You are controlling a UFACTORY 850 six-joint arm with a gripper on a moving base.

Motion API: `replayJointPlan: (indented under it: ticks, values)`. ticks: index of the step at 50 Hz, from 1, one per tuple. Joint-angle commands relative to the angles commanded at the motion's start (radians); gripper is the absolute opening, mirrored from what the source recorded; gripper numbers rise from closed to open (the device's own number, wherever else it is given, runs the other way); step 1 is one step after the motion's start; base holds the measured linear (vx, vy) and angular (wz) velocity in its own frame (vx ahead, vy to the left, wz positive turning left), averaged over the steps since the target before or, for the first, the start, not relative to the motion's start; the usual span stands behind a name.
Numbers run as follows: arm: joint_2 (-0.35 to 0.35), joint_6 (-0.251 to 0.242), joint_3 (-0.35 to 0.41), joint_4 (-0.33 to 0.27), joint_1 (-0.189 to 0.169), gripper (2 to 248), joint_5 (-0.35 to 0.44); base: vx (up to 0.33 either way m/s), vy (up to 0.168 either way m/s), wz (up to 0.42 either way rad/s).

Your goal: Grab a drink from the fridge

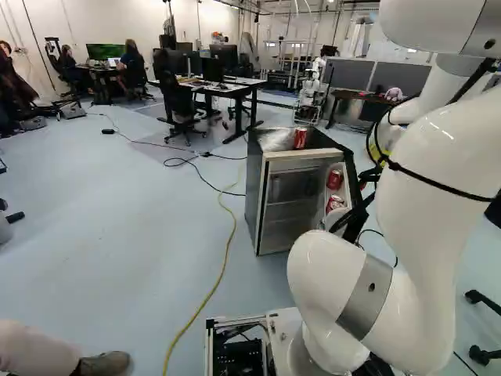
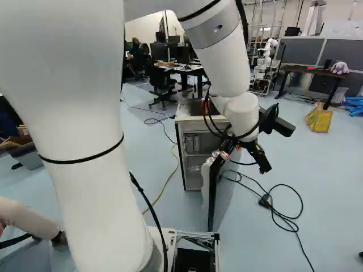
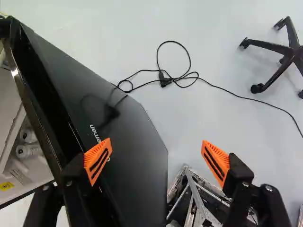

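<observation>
Jaws of the black gripper (image 3: 156,152) are spread wide with nothing gripped, while red metal cans (image 1: 334,180), probably slippery, easily dented and rather heavy if full, are seen inside the open black fridge door (image 3: 130,137) and should be grasped gently around the middle.

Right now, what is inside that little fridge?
Two red cans sit in the open fridge door. Upright things inside the cabinet are too dim to name. The robot's arm covers anything lower in the door.
</observation>
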Motion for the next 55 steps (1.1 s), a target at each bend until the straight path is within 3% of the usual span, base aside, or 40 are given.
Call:
replayJointPlan:
  ticks: [55]
  values:
    - [0.139,0.0,0.154,0.0,0.136,247,0.0,0.0,0.0,0.0]
